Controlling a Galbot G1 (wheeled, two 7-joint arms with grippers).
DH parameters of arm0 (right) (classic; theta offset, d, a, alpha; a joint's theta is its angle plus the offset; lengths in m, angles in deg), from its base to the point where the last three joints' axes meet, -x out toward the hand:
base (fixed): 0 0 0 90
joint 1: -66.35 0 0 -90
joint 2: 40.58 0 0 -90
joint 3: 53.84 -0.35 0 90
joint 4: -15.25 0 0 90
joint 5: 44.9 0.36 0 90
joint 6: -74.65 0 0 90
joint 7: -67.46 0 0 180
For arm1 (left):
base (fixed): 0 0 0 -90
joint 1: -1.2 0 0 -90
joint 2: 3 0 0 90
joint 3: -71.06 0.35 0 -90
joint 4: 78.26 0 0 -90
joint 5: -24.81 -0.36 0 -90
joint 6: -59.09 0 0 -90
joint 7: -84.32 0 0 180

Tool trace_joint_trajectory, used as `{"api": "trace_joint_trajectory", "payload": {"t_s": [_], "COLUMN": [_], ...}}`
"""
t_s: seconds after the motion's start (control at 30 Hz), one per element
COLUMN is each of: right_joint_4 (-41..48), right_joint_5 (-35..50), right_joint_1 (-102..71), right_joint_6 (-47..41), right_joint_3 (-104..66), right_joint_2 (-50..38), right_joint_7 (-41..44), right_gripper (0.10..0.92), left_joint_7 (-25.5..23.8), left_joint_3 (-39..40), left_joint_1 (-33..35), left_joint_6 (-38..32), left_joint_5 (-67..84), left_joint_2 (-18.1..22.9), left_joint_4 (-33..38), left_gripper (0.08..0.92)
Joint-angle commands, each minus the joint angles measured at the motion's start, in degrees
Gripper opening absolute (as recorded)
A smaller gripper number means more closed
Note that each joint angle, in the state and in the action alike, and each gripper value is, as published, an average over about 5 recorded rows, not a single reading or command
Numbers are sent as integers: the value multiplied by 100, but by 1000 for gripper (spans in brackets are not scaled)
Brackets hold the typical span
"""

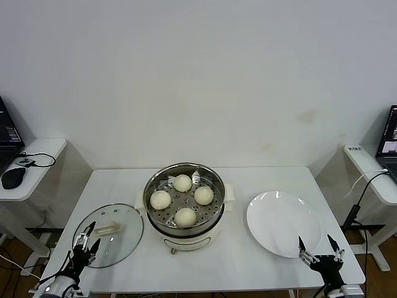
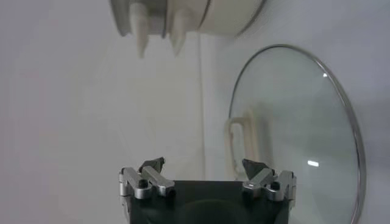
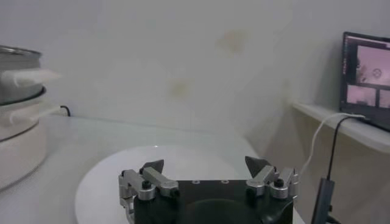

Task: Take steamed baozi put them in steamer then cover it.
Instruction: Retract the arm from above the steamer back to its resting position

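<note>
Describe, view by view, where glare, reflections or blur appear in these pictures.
Head view: highlights on the plate rim and the steamer steel. Left wrist view: a bright glint on the glass lid; the steamer base looks blurred. Right wrist view: the laptop screen looks soft.

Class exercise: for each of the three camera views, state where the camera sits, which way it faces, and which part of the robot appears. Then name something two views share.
Head view: high on the robot, looking forward and down at the white table; both open end effectors show, left and right.
Left wrist view: on the left arm, facing the glass lid past its left end effector.
Right wrist view: on the right arm, facing the white plate past its right end effector.
Shared: both wrist views catch the steamer, which holds four baozi.
</note>
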Motion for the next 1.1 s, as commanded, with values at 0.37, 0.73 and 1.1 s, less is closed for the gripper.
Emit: {"api": "trace_joint_trajectory", "payload": {"t_s": [0.37,0.73,1.1], "right_joint_4": [10,45,50], "right_joint_5": [-210,-276,-290], "right_joint_1": [-192,-204,-177], "right_joint_6": [106,147,142], "right_joint_3": [-108,-107,-73], "right_joint_2": [346,401,392], "right_joint_7": [-29,-26,-24], "right_gripper": [823,823,823], "left_joint_7": [-31,-26,27], "left_joint_3": [560,651,623], "left_joint_1": [-1499,-1746,-1711], "left_joint_6": [67,103,174], "left_joint_5": [-273,-194,-188], "left_joint_2": [-175,-131,-44], "left_joint_4": [-1222,-1587,-1775], "left_gripper": [823,823,636]}}
